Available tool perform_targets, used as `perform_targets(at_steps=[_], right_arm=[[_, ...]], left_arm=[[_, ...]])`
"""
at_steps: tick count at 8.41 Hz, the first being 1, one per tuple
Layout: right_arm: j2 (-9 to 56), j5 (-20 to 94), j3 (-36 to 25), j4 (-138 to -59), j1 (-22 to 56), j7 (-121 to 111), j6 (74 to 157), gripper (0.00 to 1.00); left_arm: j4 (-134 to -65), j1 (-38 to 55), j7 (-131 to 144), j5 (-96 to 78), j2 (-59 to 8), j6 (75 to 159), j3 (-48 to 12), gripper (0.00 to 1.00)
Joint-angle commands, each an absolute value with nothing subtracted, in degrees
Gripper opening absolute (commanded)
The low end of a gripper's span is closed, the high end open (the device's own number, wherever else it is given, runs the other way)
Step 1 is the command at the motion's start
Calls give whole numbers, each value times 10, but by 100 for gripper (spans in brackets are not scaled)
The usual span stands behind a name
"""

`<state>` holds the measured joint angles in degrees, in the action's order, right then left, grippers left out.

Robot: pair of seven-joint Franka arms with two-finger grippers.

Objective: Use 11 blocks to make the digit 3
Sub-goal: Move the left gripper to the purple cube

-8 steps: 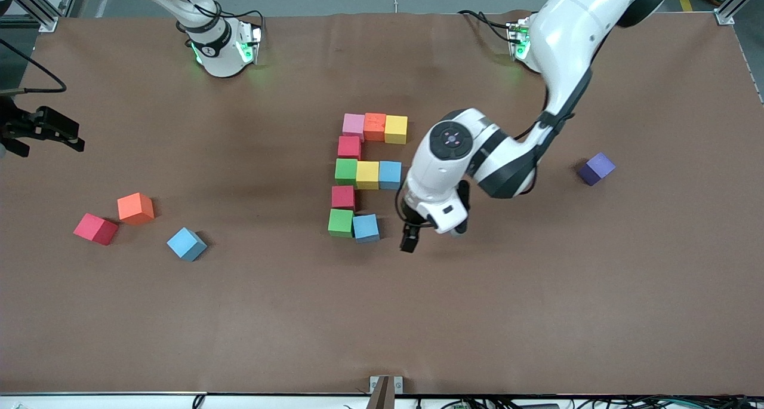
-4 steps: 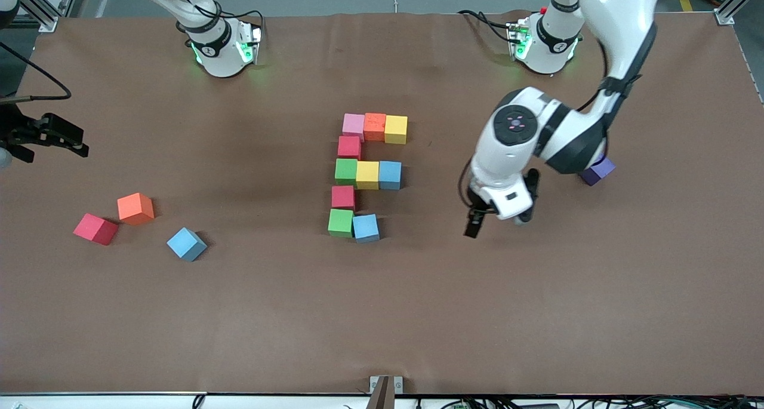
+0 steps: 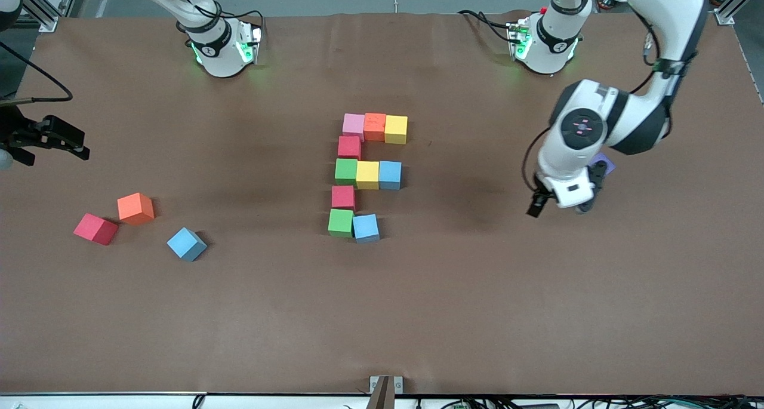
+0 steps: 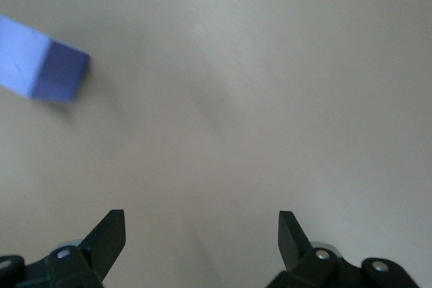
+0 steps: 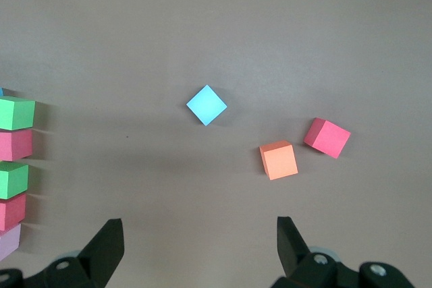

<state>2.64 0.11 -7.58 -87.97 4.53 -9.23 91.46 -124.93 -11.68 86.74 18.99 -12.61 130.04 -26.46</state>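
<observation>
From the front, ten matte foam cubes (image 3: 365, 174) form an unfinished digit mid-desk (image 3: 418, 313), while the left wrist view shows the spread, empty left hand (image 4: 201, 234) near a purple foam cube (image 4: 40, 69), and the right wrist view shows the waiting right hand (image 5: 200, 239), likewise spread, over three stray cubes (image 5: 278, 160).

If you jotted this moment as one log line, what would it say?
left gripper: open, empty, over table beside purple cube | right gripper: open, waiting | digit 3: ten cubes placed, nearest row one short
</observation>
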Motion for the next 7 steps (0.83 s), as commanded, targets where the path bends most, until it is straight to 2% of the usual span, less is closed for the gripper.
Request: perform_targets(at_steps=[1, 2, 4, 7], right_arm=[[28, 11, -76, -874, 44, -91, 914, 100], [28, 11, -76, -874, 45, -90, 914, 100], [28, 11, -76, -874, 48, -88, 913, 100], [28, 10, -76, -874, 48, -89, 912, 100]], left_arm=[[-1301, -194, 764, 192, -91, 1312, -267, 100], [-1323, -240, 688, 197, -79, 1323, -267, 100], [-1371, -326, 562, 200, -78, 1408, -266, 100], [-1408, -358, 533, 200, -83, 1449, -266, 100]])
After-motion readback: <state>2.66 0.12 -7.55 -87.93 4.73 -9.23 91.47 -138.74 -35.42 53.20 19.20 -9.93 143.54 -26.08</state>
